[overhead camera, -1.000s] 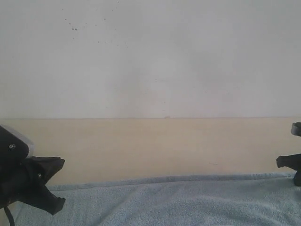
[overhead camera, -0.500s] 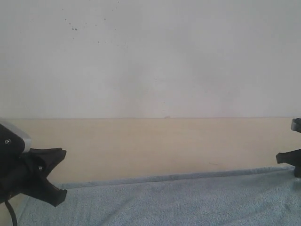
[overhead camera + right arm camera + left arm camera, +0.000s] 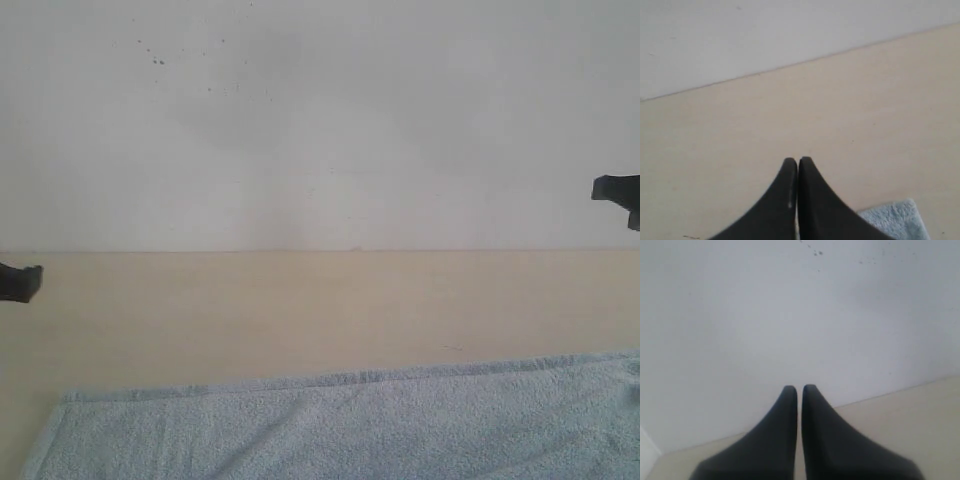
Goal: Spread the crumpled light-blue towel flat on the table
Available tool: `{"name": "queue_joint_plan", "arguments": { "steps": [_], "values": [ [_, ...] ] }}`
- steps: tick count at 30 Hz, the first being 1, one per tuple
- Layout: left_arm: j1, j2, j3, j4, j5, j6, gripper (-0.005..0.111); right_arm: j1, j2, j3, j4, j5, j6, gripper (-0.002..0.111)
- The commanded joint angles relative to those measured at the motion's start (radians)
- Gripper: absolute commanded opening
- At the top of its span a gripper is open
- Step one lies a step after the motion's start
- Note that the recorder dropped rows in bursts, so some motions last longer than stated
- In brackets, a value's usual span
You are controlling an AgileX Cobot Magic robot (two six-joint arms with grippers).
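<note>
At the far left edge of the exterior view, just a dark tip of the left gripper pokes in, up off the bench and well apart from the towel. Its wrist view shows the left gripper with jaws pressed together, only a hairline slit between them, nothing held, pointing at the pale wall.

Moving across, the towel lies spread over the near part of the bench. Its far hem runs in one long line from the left corner to the right edge of the view, with a few soft creases in the pile. It runs out of view at the bottom and right.

Over on the right, the right gripper hangs high against the wall, well above the towel. In its wrist view, the right gripper has its jaws closed tight on nothing, over bare bench, with a towel corner just beside them.
</note>
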Motion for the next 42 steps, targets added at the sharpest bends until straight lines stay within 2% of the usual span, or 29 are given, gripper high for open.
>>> {"name": "queue_joint_plan", "arguments": {
  "steps": [1, 6, 8, 10, 14, 16, 21, 27, 32, 37, 42],
  "values": [
    [-0.001, -0.258, -0.002, -0.303, 0.155, 0.252, 0.004, 0.142, -0.116, 0.173, 0.006, -0.219, -0.025, 0.000],
    [-0.001, -0.584, -0.002, -0.691, 0.308, 0.815, 0.004, 0.374, -0.227, 0.397, -0.016, -0.628, -0.099, 0.000],
    [-0.001, -0.726, -0.002, -0.805, 0.320, 1.013, 0.004, 0.435, -0.288, 0.438, -0.016, -0.683, -0.076, 0.000],
    [-0.001, -0.859, -0.002, -0.872, 0.315, 1.110, 0.004, 0.485, -0.367, 0.453, -0.016, -0.668, -0.069, 0.000],
    [-0.001, -1.122, -0.002, -0.950, 0.326, 1.143, 0.004, 0.529, -0.552, 0.457, -0.016, -0.493, -0.078, 0.000],
    [-0.001, -1.227, -0.002, -1.009, 0.342, 1.165, 0.004, 0.529, -0.678, 0.483, -0.016, -0.462, -0.078, 0.000],
    [-0.001, -1.240, 0.000, -1.256, 0.305, 1.297, 0.004, 0.529, -1.049, 0.613, -0.016, -0.486, -0.096, 0.000],
    [-0.003, -1.228, 0.094, -1.256, 0.442, 1.281, 0.004, 0.529, -1.356, 0.808, -0.016, -0.496, -0.296, 0.000],
    [-0.003, -1.228, 0.194, -1.256, 0.510, 1.242, 0.004, 0.529, -1.400, 0.939, -0.016, -0.504, -0.344, 0.000],
    [-0.003, -1.228, 0.278, -1.256, 0.494, 1.183, 0.004, 0.529, -1.400, 1.030, -0.013, -0.460, -0.340, 0.000],
    [-0.003, -1.228, 0.301, -1.256, 0.484, 1.183, 0.004, 0.529, -1.400, 1.040, -0.008, -0.439, -0.205, 0.000]
  ]
}}
